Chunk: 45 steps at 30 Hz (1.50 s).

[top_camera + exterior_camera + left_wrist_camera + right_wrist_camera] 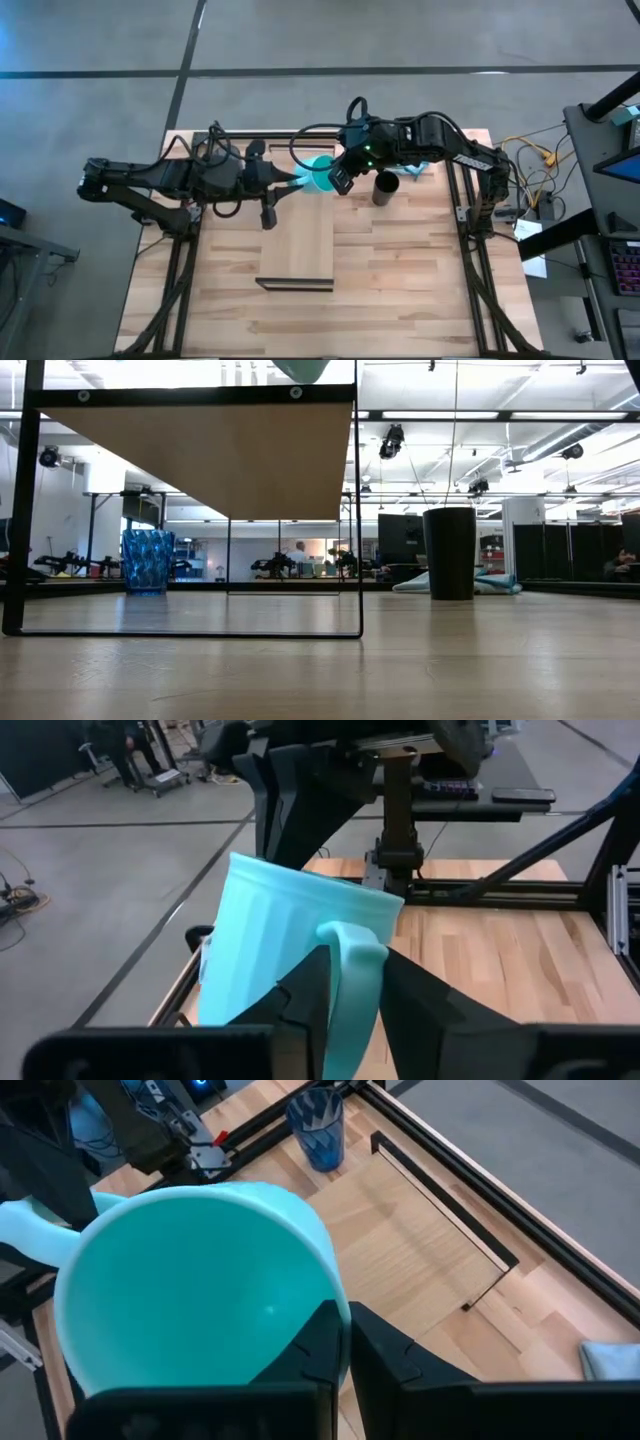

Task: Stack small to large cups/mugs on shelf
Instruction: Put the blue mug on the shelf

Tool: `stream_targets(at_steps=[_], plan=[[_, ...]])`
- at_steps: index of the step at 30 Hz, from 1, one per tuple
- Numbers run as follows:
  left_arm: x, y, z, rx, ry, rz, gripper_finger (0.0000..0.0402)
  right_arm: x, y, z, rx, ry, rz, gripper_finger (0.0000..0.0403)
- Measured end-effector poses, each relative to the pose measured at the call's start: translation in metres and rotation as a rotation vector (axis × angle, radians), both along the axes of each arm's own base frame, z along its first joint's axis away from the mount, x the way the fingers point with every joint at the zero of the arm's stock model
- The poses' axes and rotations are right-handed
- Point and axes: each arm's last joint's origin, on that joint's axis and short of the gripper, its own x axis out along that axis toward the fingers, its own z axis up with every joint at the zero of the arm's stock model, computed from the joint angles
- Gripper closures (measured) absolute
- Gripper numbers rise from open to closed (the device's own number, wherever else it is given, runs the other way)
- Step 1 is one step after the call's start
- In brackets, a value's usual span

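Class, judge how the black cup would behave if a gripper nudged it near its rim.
The black cup stands upright, taller than wide, so a push near the rim would probably tip it rather than slide it. Its round wall suggests it would then roll on the table. It looks rigid, unlikely to flex.

I counted three cups: one turquoise mug (195, 1290), one dark blue cup (147, 561) and one black cup (450, 552). I saw one wooden shelf (305, 235), one light blue cloth (495, 582), and two robot arms, each with one gripper.
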Motion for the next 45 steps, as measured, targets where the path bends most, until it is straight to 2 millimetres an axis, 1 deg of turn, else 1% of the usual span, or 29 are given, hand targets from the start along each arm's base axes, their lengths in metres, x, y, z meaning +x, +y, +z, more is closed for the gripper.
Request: stream_targets(at_steps=[7, 11, 14, 21, 30, 34, 40, 45], plan=[[0.0, -0.001, -0.001, -0.006, 0.011, -0.02, 0.0363, 0.0, 0.004, -0.001, 0.051, 0.003, 0.051, 0.0391], [-0.002, -0.004, -0.004, -0.061, 0.04, -0.049, 0.0366, 0.0, 0.008, -0.001, 0.064, 0.01, 0.075, 0.0391], [-0.005, -0.006, -0.007, -0.079, 0.072, -0.061, 0.0367, -0.001, 0.014, -0.002, 0.067, 0.02, 0.092, 0.039], [-0.006, -0.014, -0.007, -0.116, 0.074, -0.111, 0.0368, -0.001, 0.029, -0.002, 0.098, 0.029, 0.161, 0.0389], [-0.009, -0.029, -0.014, -0.213, 0.106, -0.166, 0.0369, -0.003, 0.049, -0.003, 0.147, 0.038, 0.192, 0.0389], [-0.009, -0.038, -0.02, -0.251, 0.149, -0.177, 0.0369, -0.005, 0.059, -0.004, 0.151, 0.046, 0.215, 0.0389], [-0.003, -0.053, -0.03, -0.299, 0.203, -0.194, 0.0369, -0.007, 0.073, -0.005, 0.162, 0.055, 0.247, 0.0389], [0.002, -0.065, -0.038, -0.304, 0.244, -0.215, 0.0369, -0.01, 0.086, -0.005, 0.18, 0.064, 0.271, 0.039]])
